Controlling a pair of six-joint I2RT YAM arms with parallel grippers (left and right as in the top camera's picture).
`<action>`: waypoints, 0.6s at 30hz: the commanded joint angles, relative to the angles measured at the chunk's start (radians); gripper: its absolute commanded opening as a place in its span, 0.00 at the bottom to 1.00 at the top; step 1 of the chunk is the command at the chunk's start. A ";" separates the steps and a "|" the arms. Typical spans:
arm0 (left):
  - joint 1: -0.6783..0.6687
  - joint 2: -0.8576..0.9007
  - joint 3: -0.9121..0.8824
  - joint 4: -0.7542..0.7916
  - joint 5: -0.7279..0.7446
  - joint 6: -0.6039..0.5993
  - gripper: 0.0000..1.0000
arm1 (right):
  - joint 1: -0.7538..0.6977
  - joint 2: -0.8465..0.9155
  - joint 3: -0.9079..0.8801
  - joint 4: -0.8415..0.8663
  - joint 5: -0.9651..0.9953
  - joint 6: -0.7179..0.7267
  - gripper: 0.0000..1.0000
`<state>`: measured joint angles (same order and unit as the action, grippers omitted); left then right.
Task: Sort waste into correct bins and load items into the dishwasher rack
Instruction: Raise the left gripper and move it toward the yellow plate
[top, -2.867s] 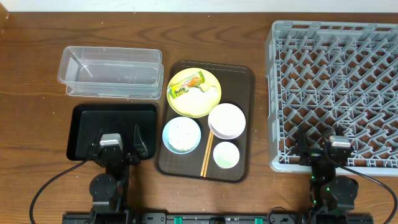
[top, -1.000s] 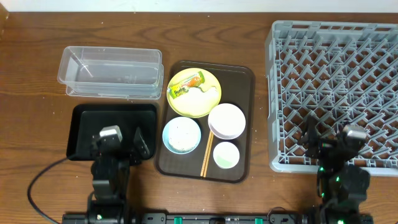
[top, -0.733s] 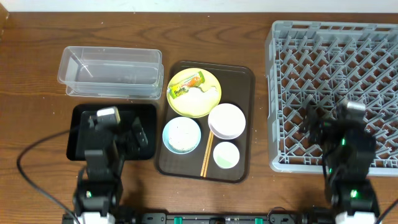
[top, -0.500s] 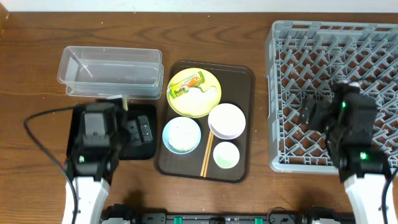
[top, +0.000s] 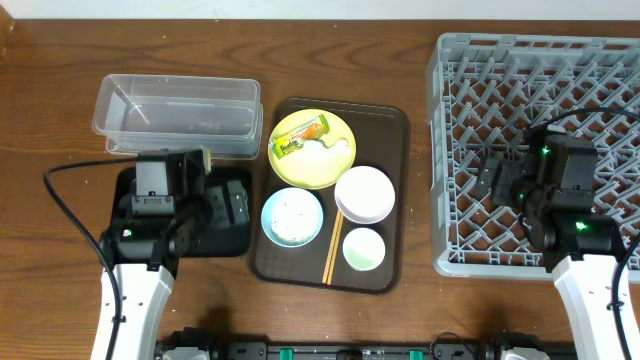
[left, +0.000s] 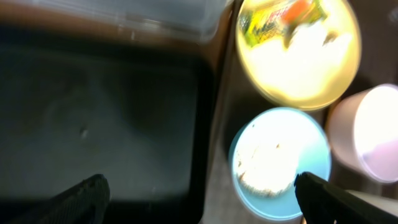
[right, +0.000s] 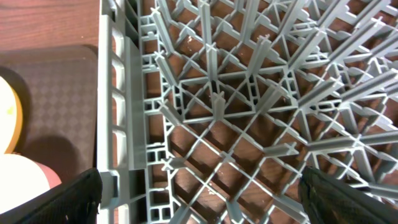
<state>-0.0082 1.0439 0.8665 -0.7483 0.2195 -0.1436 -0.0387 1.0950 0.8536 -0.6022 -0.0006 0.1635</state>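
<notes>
Your left tool (left: 200, 190) is spread wide, empty, over the shallow black rectangular tray (left: 93, 112). Right tool (right: 200, 186) is also wide, over the left edge of the large grey pegged plastic crate (right: 124, 93). The crumpled green-yellow-orange snack wrapper (top: 300, 137) lies on the round yellow-green plate (top: 325, 165), on the dark brown serving tray (top: 390, 130).

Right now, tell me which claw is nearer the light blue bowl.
Left. The left claw is over the black tray beside the light blue bowl; the right claw is over the dishwasher rack.

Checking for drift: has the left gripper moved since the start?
Yes. The left gripper moved across the black tray toward the clear tub.
</notes>
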 joint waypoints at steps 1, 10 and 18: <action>0.004 0.004 0.027 0.061 0.044 -0.071 0.98 | 0.010 -0.005 0.021 0.011 -0.020 -0.003 0.99; -0.037 0.138 0.110 0.190 0.049 -0.113 0.98 | 0.010 -0.004 0.021 0.027 -0.021 -0.003 0.99; -0.164 0.407 0.307 0.228 0.049 -0.093 0.96 | 0.010 -0.004 0.021 0.034 -0.024 -0.003 0.99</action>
<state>-0.1249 1.3758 1.1183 -0.5350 0.2607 -0.2413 -0.0387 1.0950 0.8539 -0.5705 -0.0120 0.1638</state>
